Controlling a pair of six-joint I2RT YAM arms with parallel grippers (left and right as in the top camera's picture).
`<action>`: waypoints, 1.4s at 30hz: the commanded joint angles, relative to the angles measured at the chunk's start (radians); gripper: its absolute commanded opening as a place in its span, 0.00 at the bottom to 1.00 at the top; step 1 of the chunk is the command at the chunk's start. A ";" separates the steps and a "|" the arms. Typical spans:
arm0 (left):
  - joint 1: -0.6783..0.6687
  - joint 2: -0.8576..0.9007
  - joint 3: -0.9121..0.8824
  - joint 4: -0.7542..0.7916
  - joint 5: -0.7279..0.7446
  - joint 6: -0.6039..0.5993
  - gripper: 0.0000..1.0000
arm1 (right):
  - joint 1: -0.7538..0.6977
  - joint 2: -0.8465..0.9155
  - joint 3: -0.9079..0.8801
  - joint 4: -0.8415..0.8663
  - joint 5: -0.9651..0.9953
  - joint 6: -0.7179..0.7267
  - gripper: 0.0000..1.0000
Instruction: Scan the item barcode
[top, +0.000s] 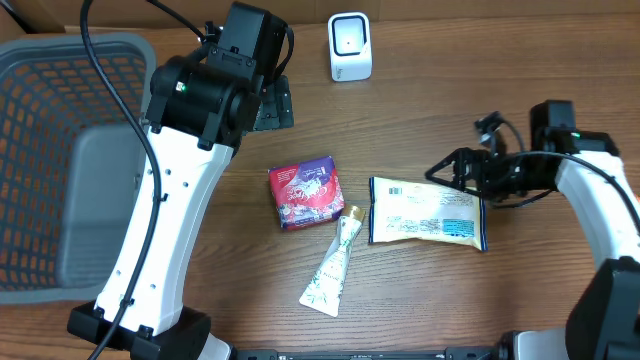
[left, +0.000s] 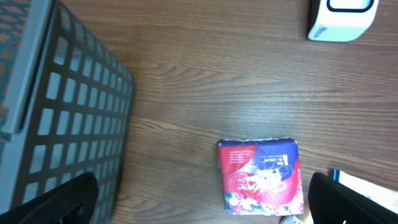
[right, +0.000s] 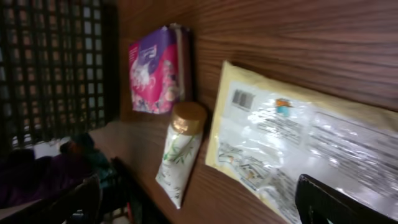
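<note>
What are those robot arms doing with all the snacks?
Two robot arms are meant to scan an item's barcode, but neither holds anything now. The right pincer is open by a corner of the pale flat packet, which lies on the table. The left pincer is open too, above the table near the red packet. A tube lies near them, a white scanner stands at the back, and a grey basket sits left.

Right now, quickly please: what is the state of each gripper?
Left gripper: open, holding nothing.
Right gripper: open, holding nothing.
</note>
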 joint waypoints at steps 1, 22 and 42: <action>-0.002 -0.022 0.013 0.005 0.056 -0.017 0.52 | -0.083 0.027 -0.001 -0.008 0.142 0.030 1.00; -0.002 -0.021 -0.020 0.006 0.105 -0.017 1.00 | -0.339 0.203 -0.320 0.244 0.045 0.086 1.00; -0.061 0.064 -0.534 0.437 0.700 -0.029 0.04 | -0.299 0.252 -0.445 0.434 0.023 0.143 1.00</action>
